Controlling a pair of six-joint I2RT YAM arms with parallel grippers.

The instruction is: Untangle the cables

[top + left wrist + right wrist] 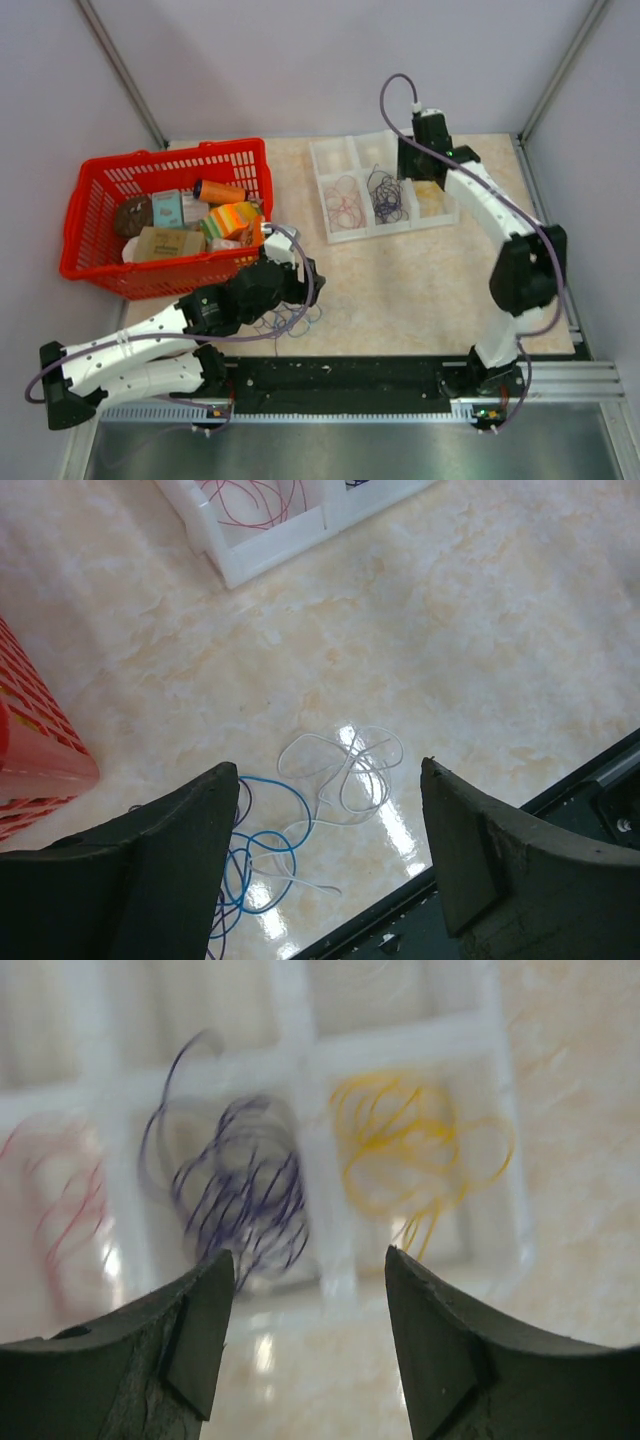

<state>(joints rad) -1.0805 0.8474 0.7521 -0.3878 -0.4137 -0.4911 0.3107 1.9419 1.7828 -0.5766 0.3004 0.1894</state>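
Bare tabletop point(410, 290) lies open between the tray point(330, 155) and the near edge. The basket point(150, 275) blocks the left; loose cables point(297, 321) litter the near left.

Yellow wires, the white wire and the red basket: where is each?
yellow wires point(395, 1135), right wrist view, middle of the bundle.
white wire point(347, 763), left wrist view, its loops' crossing.
red basket point(150, 172), top view, far mesh wall.
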